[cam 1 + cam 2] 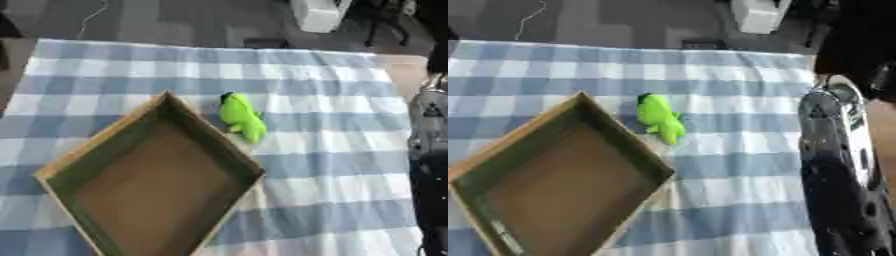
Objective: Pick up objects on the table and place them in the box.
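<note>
Cardboard box [229, 147] sat open and empty on a blue-and-white checked tablecloth [332, 130], turned so one corner pointed away from the robot. Just beside its far right wall lay a bright green soft toy [241, 119], close to the wall, though whether it touched could not be told. Nothing had been placed inside, so by the look of it the task was barely begun. Along the right edge rose the robot's right arm [837, 165], black and silver, but its hand was cut off, so its fingers could not be judged. No left hand showed.
</note>
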`<state>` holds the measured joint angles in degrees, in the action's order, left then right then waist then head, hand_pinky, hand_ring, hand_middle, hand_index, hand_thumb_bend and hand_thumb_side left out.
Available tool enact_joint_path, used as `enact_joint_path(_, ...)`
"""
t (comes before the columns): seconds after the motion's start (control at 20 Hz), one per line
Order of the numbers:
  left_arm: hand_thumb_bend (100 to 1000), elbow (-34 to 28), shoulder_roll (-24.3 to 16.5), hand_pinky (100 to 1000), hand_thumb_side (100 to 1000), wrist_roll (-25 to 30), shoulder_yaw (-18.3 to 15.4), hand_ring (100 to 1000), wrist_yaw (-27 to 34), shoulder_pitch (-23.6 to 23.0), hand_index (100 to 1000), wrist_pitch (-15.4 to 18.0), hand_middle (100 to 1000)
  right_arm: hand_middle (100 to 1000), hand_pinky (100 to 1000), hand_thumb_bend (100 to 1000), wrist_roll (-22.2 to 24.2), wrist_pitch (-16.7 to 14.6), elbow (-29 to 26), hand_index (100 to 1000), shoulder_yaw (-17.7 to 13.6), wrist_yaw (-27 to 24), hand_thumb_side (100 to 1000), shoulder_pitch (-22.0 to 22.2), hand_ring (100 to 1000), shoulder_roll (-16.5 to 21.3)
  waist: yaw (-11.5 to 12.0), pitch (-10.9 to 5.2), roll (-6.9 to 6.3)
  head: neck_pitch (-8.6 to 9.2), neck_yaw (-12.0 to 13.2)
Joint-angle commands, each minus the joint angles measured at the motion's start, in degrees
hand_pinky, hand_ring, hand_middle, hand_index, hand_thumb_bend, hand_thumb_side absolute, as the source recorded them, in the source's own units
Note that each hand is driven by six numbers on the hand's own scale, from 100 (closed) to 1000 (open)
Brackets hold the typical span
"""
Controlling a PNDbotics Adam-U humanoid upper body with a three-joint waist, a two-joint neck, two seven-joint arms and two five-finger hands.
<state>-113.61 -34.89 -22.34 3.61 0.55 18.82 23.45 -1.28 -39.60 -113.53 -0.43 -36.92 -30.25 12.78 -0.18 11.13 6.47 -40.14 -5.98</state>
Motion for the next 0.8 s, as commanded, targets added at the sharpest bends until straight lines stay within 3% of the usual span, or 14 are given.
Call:
enact_joint_path(0.05, 525, -0.99, -1.53, 176, 724, 0.12, -0.50, 639, 0.07, 0.67, 823, 0.06, 706, 594, 529, 100, 0.14, -0.06, -1.06, 695, -0.17, -0.18, 774, -0.28, 493, 1.22, 0.06, -1.06, -0.37, 0.20, 0.49)
enact_joint_path(0.5, 525, -0.99, -1.61, 179, 724, -0.03, -0.62, 639, -0.03, 0.62, 823, 0.13, 706, 596, 530, 100, 0.52, 0.47, -1.06, 698, -0.06, -0.11, 775, -0.20, 497, 1.23, 0.19, -1.04, -0.30, 0.19, 1.10)
enact_joint_path(0.65, 524, -0.99, -1.73, 187, 725, -0.28, -0.85, 640, -0.12, 0.60, 823, 0.19, 707, 619, 552, 100, 1.16, 2.62, -1.06, 726, 0.21, 0.58, 787, 0.09, 525, 1.57, 0.58, -0.95, -0.17, 0.38, 2.09)
enact_joint_path(0.8, 524, -0.99, -1.74, 188, 725, -0.44, -0.94, 639, -0.15, 0.61, 823, 0.16, 707, 625, 557, 100, 2.85, 6.88, -1.05, 733, 0.36, 3.36, 791, 1.04, 535, 3.46, 0.91, -0.94, -0.09, 0.11, 2.78)
